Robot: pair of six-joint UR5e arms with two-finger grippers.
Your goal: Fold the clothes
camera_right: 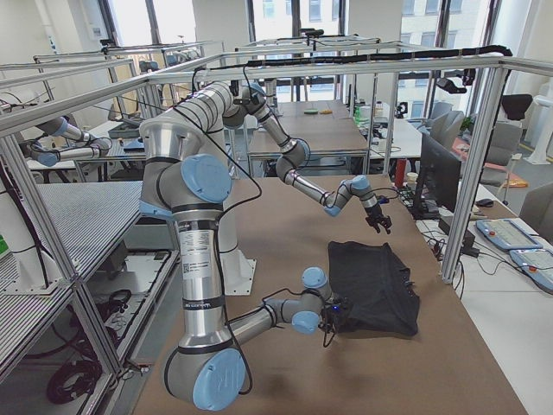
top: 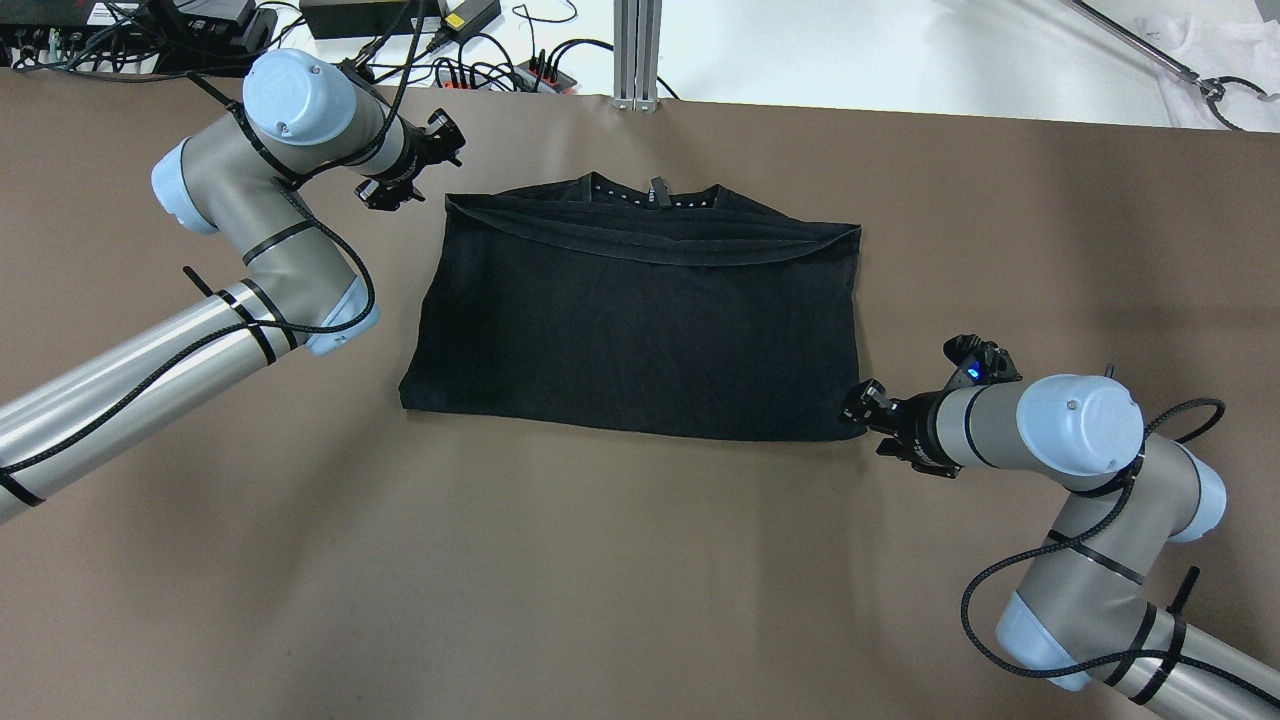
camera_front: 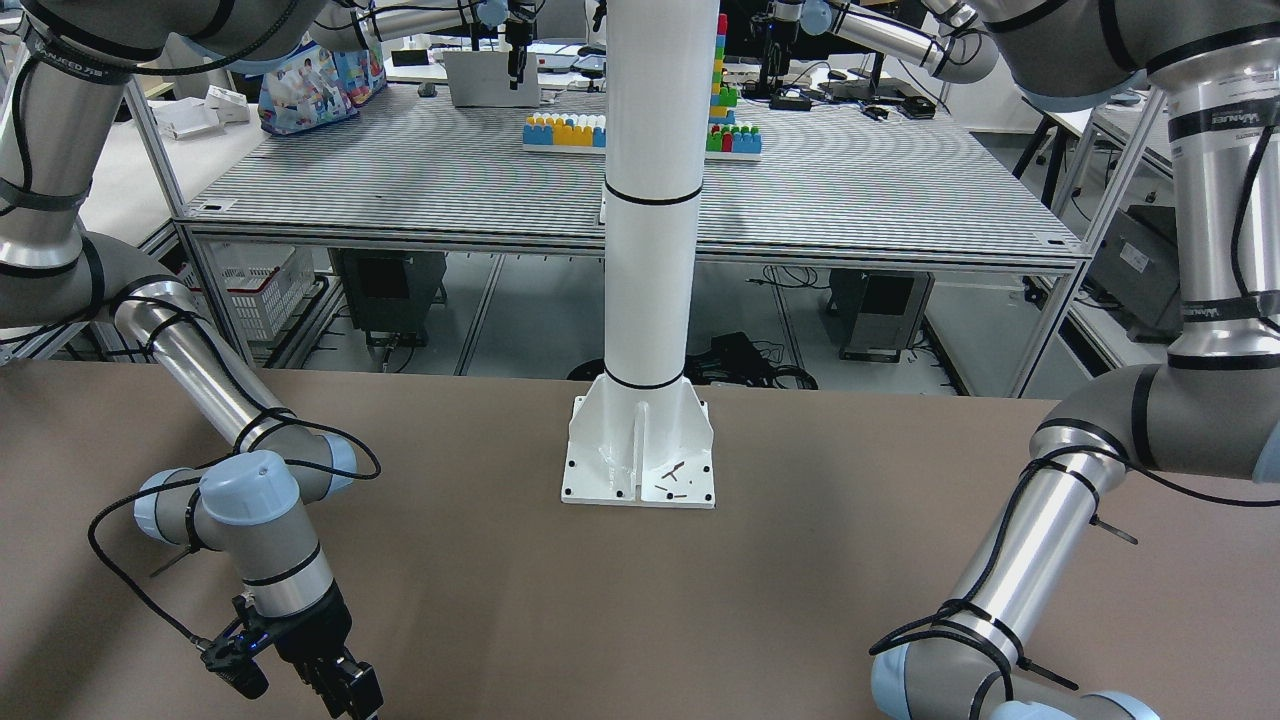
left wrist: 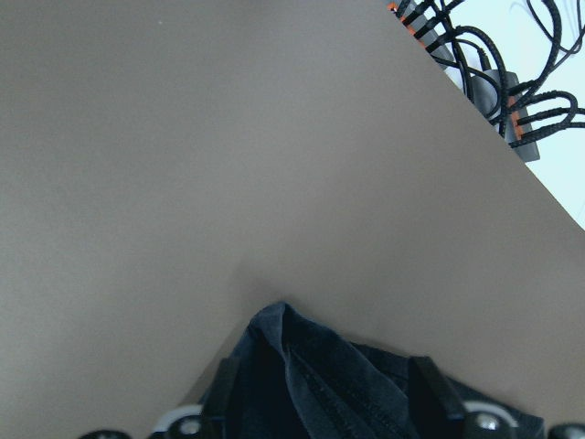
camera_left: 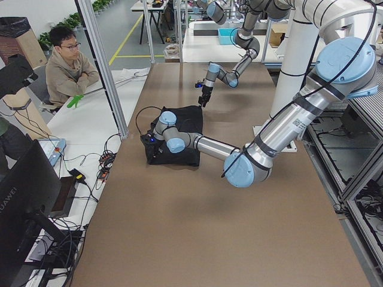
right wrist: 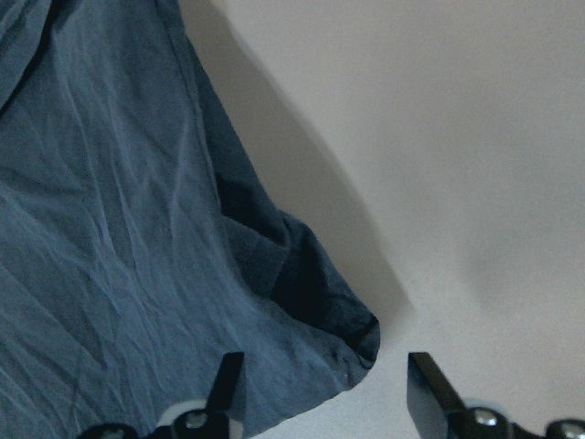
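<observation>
Your black clothes (top: 640, 320) lie mid-table (top: 640, 580), doubled over once, collar peeking out at the far edge. The left gripper (top: 415, 170) is spread wide at the far corner and the right gripper (top: 862, 405) at the near one, neither pinching cloth. I'd say more folds remain.

Bright, even light is falling across my table (top: 640, 580); the arm shadows are lying soft and faint. Daylight is coming through the far windows (camera_right: 298, 26) in the right-side view. The clothes (top: 640, 330) are reading flat black overhead, washing bluish through my right wrist camera and throwing a soft shadow rightward. My right gripper (right wrist: 327, 393) is sitting dark and blurred at that frame's bottom edge.
</observation>
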